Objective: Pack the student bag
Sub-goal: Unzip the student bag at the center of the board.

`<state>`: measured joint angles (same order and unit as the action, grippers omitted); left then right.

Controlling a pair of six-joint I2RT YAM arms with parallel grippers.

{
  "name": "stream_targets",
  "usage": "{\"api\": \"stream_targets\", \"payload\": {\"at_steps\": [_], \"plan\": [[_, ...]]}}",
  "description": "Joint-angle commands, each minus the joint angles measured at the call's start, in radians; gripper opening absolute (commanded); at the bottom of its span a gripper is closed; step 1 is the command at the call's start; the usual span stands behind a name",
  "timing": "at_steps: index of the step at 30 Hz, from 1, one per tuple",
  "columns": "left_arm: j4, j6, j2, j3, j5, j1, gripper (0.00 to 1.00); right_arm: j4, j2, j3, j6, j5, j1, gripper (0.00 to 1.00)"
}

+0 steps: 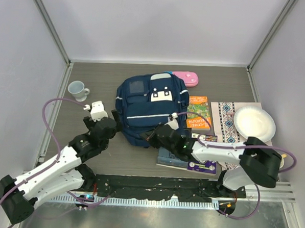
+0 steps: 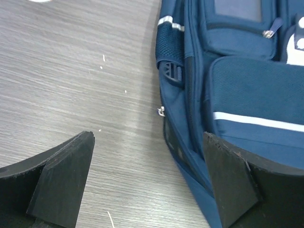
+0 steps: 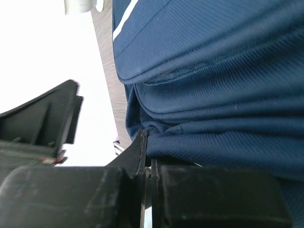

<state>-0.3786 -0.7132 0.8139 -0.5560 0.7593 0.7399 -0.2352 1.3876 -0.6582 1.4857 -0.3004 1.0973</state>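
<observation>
The student bag (image 1: pixel 150 106), navy with white stripes and a white dotted patch, lies flat in the middle of the table. My left gripper (image 1: pixel 113 126) is at its left side, well above the table. It stands open (image 2: pixel 148 137), with the right finger over the student bag's side edge (image 2: pixel 237 90) and bare wood between the fingers. My right gripper (image 1: pixel 154 137) is at the bag's near edge. Its jaws are shut (image 3: pixel 147 137), and the blue fabric (image 3: pixel 213 71) puckers into their tips.
A white mug (image 1: pixel 78 90) stands at the left. A pink pencil case (image 1: pixel 186 78) lies behind the bag. Books (image 1: pixel 199 114) lie to its right, one (image 1: pixel 175 158) under my right arm. A patterned mat (image 1: pixel 226 123) holds a white plate (image 1: pixel 254 124).
</observation>
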Motion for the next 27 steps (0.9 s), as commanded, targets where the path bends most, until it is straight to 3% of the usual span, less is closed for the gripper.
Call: {"api": "stream_targets", "payload": {"at_steps": [1, 4, 10, 11, 13, 14, 16, 17, 19, 23, 27], "plan": [[-0.100, -0.003, -0.039, -0.087, 0.060, -0.037, 1.00, -0.173, 0.111, -0.150, -0.071, 0.050, -0.005, 0.01], [-0.106, 0.038, -0.006, -0.117, -0.006, -0.128, 1.00, -0.216, 0.217, -0.218, -0.087, 0.089, -0.005, 0.01], [-0.020, 0.090, 0.076, -0.136, -0.244, -0.446, 1.00, -0.214, 0.446, -0.389, -0.108, 0.207, -0.005, 0.06], [-0.017, 0.104, 0.093, -0.143, -0.314, -0.523, 1.00, -0.226, 0.473, -0.406, -0.096, 0.234, -0.005, 0.19], [-0.020, 0.119, 0.154, -0.179, -0.347, -0.583, 1.00, -0.298, 0.507, -0.408, -0.105, 0.329, -0.010, 0.35], [-0.019, 0.130, 0.178, -0.189, -0.342, -0.621, 1.00, -0.308, 0.516, -0.400, -0.114, 0.342, -0.010, 0.52], [0.024, 0.162, 0.238, -0.203, -0.353, -0.680, 1.00, -0.314, 0.504, -0.390, -0.148, 0.386, -0.013, 0.66], [0.024, 0.172, 0.263, -0.217, -0.374, -0.703, 0.99, -0.312, 0.470, -0.365, -0.163, 0.392, -0.013, 0.83], [-0.014, 0.170, 0.322, -0.257, -0.365, -0.737, 1.00, -0.282, 0.421, -0.342, -0.225, 0.426, -0.014, 0.85], [0.099, 0.219, 0.421, -0.289, -0.422, -0.816, 1.00, -0.176, 0.260, -0.270, -0.343, 0.480, -0.016, 0.87], [0.177, 0.261, 0.539, -0.324, -0.460, -0.844, 1.00, 0.070, 0.078, -0.245, -0.456, 0.425, -0.049, 0.88]]}}
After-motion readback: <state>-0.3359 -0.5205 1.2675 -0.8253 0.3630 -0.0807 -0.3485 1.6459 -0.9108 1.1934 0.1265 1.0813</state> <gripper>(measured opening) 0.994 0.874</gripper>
